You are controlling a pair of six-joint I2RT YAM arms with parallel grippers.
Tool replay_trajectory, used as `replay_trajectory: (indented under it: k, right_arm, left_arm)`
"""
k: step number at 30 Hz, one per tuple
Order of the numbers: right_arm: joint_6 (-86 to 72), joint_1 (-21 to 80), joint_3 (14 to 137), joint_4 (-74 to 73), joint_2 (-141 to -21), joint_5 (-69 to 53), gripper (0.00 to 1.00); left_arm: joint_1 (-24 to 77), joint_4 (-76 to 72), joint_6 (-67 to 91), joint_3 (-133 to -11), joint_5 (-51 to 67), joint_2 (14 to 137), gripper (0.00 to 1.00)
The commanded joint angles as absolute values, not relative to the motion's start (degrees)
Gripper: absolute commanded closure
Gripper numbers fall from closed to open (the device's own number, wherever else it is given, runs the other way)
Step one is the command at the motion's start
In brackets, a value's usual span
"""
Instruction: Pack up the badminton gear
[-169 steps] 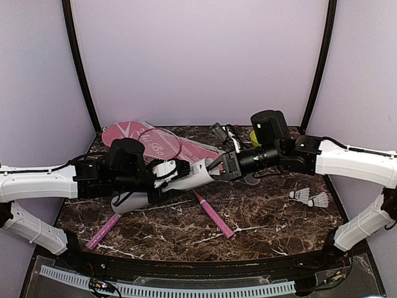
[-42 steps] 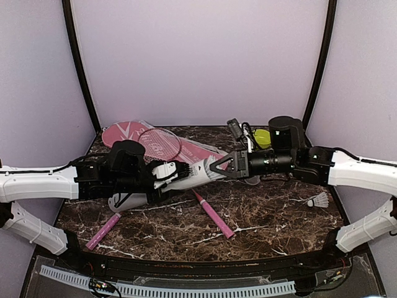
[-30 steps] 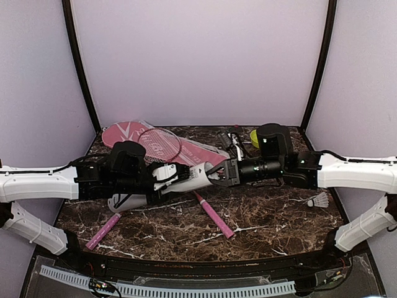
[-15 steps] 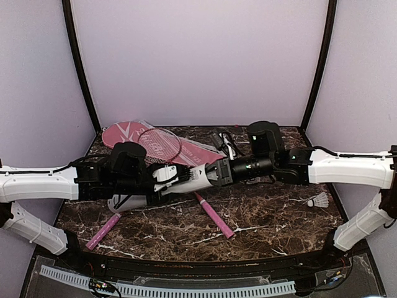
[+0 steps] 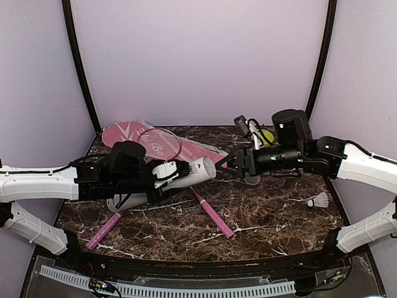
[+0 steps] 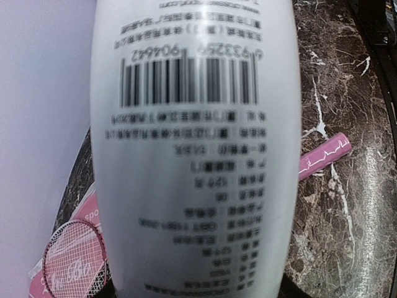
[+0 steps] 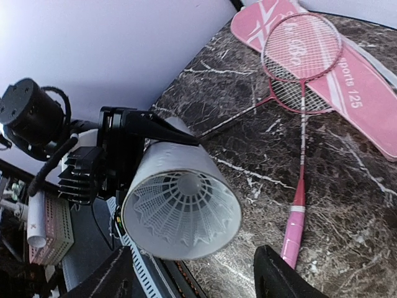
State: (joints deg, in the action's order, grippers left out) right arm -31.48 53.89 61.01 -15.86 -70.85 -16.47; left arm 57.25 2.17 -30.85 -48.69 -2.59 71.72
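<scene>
Left wrist: tube [image 6: 192, 149] (both ends cropped)

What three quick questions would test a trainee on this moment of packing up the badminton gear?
1. True or false: the white tube stands upright on the table.
2. In the right wrist view, what shows inside the tube's mouth? A) a racket handle B) a feather shuttlecock C) nothing
3. Fill in: in the top view, ___ loose shuttlecock lies on the table's right side.

Key
1. False: the left gripper holds it lying sideways.
2. B
3. One
</scene>
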Motion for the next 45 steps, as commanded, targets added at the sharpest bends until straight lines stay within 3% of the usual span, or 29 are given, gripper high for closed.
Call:
replay_trajectory:
  k: [1,6,17,25,39,45]
  right_arm:
    - [-29.99,48.71,58.55,-20.99,-64.56,-9.64,0.27]
    - [-31.41,36.72,50.95,-23.34,-58.81,-6.48,0.22]
    - [-32.55,4.68,39.92,-31.81,-55.25,-3.87,0.21]
    - [-32.02,-10.42,36.16,-31.41,-55.19,-2.93,0.22]
    - [-32.89,-15.56,32.34,-29.28,-59.49,-2.16,0.23]
    - [-36.39,-15.47,28.63,-27.52,-57.24,-12.7,0.32]
  left_arm:
    - [56.87,-1.23,-30.94,-48.52,-4.53,71.11,0.45]
    - [56.87,-1.33,-31.07,-48.4,-4.2,71.51,0.45]
    - [56.87,-1.25,-30.94,-48.42,-3.2,71.35,0.45]
    - [56.85,-0.99,-30.77,-48.69,-2.59,71.04,0.45]
    - [56.84,-0.44,-30.72,-49.18,-1.79,71.37,0.45]
    - [56.87,-0.48,-30.76,-49.22,-1.53,71.19,0.45]
